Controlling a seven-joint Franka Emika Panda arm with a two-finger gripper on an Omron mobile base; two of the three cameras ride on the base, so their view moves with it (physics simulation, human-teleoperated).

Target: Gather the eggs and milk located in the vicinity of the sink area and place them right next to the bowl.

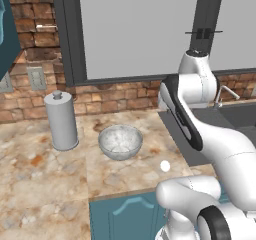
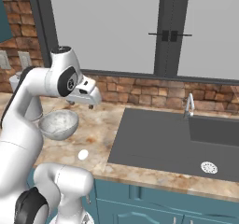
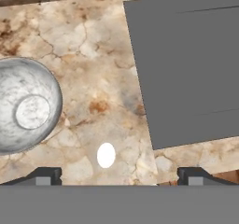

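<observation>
Fingertips (image 3: 44, 175) sit at the bottom of the hand view, spread wide apart, nothing between them: gripper (image 3: 119, 176) is released and holding nothing. White egg (image 3: 106, 155) lies on the marble counter (image 3: 93, 45) just above the tips, closer to the left one, untouched. Same egg in the left base view (image 1: 165, 166) and right base view (image 2: 83, 155): near the counter's front edge, between bowl and sink, apart from both. Bowl (image 3: 25, 107) is just up-left of the egg in the hand view, silvery, whitish speckled inside; also at (image 1: 120, 142) and (image 2: 58, 124), partly behind the arm in the right base view. Sink (image 3: 186, 64) is a dark grey recessed basin to the egg's right, its near corner close to the egg. Right base view shows it best (image 2: 158, 143), with a round silver drain (image 2: 208, 167) and thin tap (image 2: 188, 105) at the back edge. Gripper body in the right base view hangs above the counter between bowl and sink, pointing down. Grey canister with knob (image 1: 61, 120) stands upright left of the bowl, near it, not touching. Brick wall (image 1: 115, 96) and big window (image 1: 135, 29) behind. Teal cabinet fronts (image 2: 154, 204) under the counter.
</observation>
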